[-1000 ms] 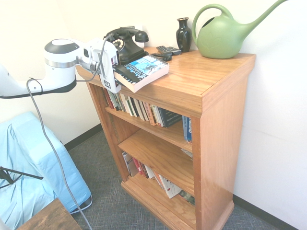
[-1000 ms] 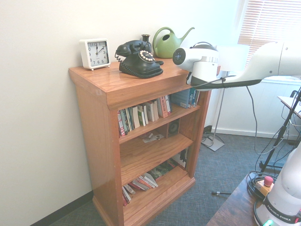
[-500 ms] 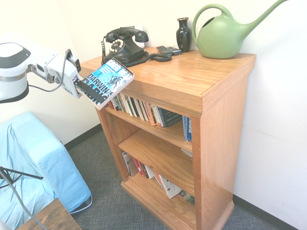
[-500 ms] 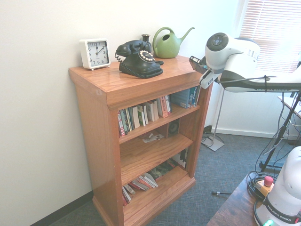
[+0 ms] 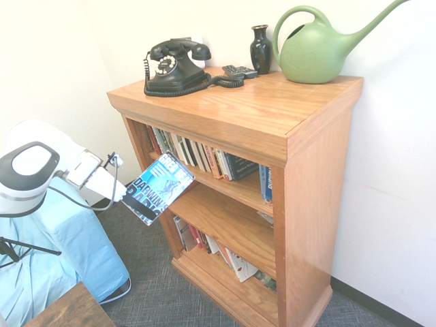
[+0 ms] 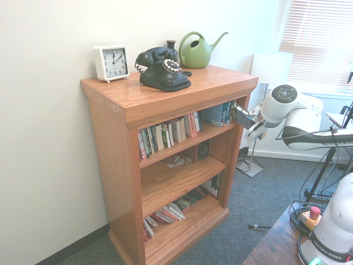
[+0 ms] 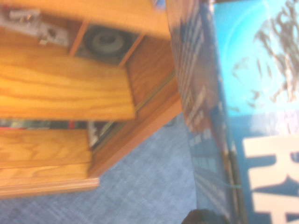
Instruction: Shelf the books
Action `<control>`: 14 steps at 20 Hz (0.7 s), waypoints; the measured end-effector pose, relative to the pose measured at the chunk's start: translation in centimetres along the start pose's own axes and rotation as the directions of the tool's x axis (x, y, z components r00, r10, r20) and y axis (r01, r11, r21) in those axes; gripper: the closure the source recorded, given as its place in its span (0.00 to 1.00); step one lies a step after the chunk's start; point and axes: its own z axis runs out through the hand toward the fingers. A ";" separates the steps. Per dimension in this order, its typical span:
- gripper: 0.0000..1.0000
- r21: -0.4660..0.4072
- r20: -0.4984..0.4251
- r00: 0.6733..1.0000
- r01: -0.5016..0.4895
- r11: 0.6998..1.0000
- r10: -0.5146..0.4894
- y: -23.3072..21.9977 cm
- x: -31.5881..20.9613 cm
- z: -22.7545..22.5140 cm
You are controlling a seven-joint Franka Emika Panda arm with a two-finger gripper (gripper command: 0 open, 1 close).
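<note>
Book (image 5: 158, 189) has dropped below the bookcase's (image 5: 238, 112) top, fingertips hidden

First exterior view, left of centre: book (image 5: 159, 189) cover reads "DARWIN'S", next line starting "RA"; author line above "GREG BEAR". Wrist view, lower right: same cover, big white "RA". Second exterior view, upper left: clock (image 6: 111, 63) dial, numerals 7, 6, 5 along bottom. Lower right: "FRANKA EMIKA" on robot base (image 6: 330, 243).

White robot arm (image 5: 30, 170) reaching out, wrist (image 6: 274, 109) angled, fingers (image 6: 254, 132) clamped.
</note>
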 end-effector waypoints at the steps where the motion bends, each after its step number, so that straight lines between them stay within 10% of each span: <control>1: 1.00 0.006 0.007 1.000 -0.008 1.000 0.008 0.4 0.1 0.9; 14: 1.00 0.118 0.054 0.998 0.010 0.993 -0.017 -3.8 3.3 8.8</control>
